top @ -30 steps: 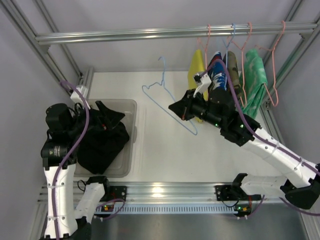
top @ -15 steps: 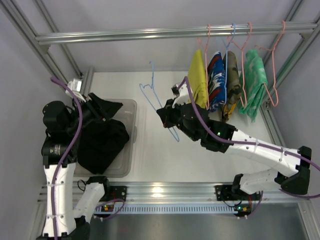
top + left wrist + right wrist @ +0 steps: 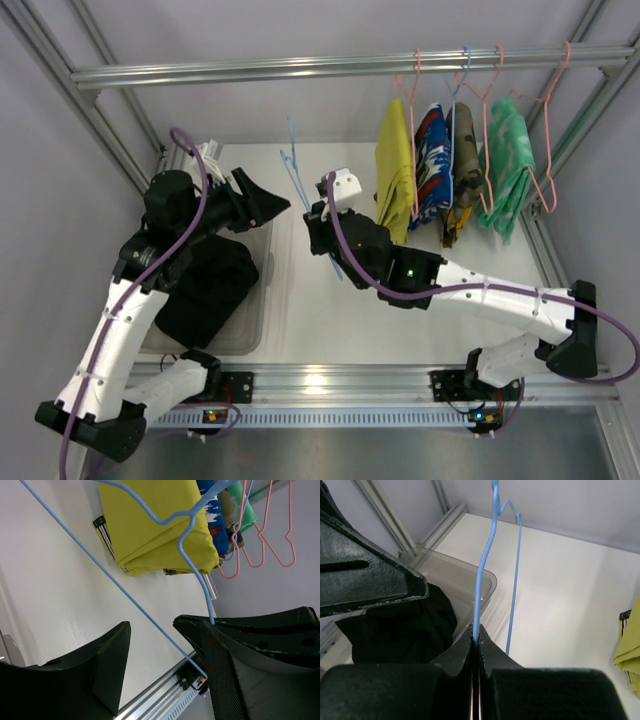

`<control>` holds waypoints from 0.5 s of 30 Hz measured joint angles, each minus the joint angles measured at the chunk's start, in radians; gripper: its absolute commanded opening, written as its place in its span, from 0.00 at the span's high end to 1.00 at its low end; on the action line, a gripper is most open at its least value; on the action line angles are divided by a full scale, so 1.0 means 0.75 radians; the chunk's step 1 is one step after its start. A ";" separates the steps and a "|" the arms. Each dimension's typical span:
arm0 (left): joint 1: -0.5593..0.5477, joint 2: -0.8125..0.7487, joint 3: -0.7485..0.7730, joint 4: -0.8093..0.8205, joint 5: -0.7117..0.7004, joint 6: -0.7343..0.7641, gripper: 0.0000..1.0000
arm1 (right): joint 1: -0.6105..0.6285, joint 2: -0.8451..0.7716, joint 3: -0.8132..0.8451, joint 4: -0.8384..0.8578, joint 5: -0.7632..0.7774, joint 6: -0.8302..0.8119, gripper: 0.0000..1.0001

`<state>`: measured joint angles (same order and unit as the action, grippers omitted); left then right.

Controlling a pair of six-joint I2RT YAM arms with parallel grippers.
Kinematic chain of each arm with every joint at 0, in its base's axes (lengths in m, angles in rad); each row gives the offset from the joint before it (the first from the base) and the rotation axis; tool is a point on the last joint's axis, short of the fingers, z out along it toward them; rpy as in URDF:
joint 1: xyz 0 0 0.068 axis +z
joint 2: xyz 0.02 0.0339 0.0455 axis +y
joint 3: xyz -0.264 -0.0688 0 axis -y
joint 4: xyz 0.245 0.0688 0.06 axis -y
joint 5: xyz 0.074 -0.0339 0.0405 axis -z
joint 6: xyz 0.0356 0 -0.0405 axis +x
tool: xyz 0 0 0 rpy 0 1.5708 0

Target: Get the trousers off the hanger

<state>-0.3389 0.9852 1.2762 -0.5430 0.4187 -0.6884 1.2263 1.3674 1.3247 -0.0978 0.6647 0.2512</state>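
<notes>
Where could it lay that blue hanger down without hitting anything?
The widest bare table lies between the bin and the right arm, toward the near rail. Crowded: the far right, under the hung yellow trousers and other clothes; the bin, filled by black trousers.

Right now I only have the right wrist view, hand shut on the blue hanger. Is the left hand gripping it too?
Observer: No. The left hand is open; the hanger is just beyond its fingertips.
Operator: Is anything on the hanger?
Observer: Nothing; from the top it is bare wire.
Operator: What is on the rail?
Observer: Yellow trousers hang leftmost, a green garment rightmost.
</notes>
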 measured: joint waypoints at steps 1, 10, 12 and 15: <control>-0.013 0.006 0.002 0.003 -0.016 -0.008 0.37 | 0.005 0.004 0.000 0.005 0.009 -0.009 1.00; -0.113 0.054 0.044 0.091 -0.128 -0.065 0.37 | 0.021 0.041 0.001 0.037 0.039 -0.037 1.00; -0.135 0.058 0.044 0.110 -0.142 -0.073 0.37 | 0.021 0.046 0.001 0.044 0.040 -0.042 1.00; -0.161 0.073 0.044 0.132 -0.162 -0.090 0.39 | 0.021 0.047 0.001 0.057 0.040 -0.043 1.00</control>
<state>-0.4599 1.0401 1.3094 -0.4438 0.2974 -0.7555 1.2419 1.4025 1.3251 -0.0551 0.6945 0.2192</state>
